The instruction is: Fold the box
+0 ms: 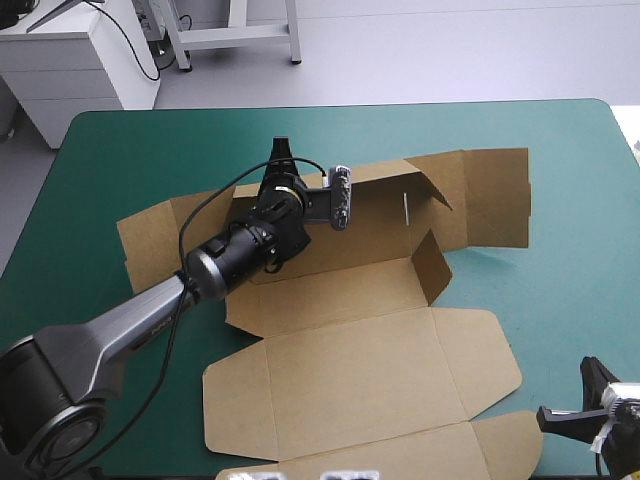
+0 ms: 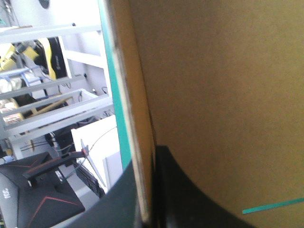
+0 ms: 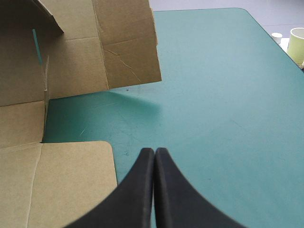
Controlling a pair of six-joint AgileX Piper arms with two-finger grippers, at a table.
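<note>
The brown box (image 1: 370, 380) lies across the middle of the teal-green table, with its broad lid panel flat toward the near edge. The far long wall (image 1: 360, 215) is tilted up, and the right end flaps (image 1: 495, 195) stand partly raised. My left gripper (image 1: 281, 158) is at the left part of that far wall. In the left wrist view its black fingers (image 2: 145, 161) are shut on the board's edge, and the brown board (image 2: 218, 95) fills the space ahead. My right gripper (image 1: 592, 372) stays near the table's near right corner, shut and holding nothing (image 3: 155, 151), just right of the lid flap (image 3: 71, 180).
Bare teal-green cover (image 3: 218, 95) stretches ahead of my right gripper and right of the box. A pale cup (image 3: 297, 45) stands off beyond the table's right edge. A raised end flap (image 3: 128, 42) casts a shadow on the cover.
</note>
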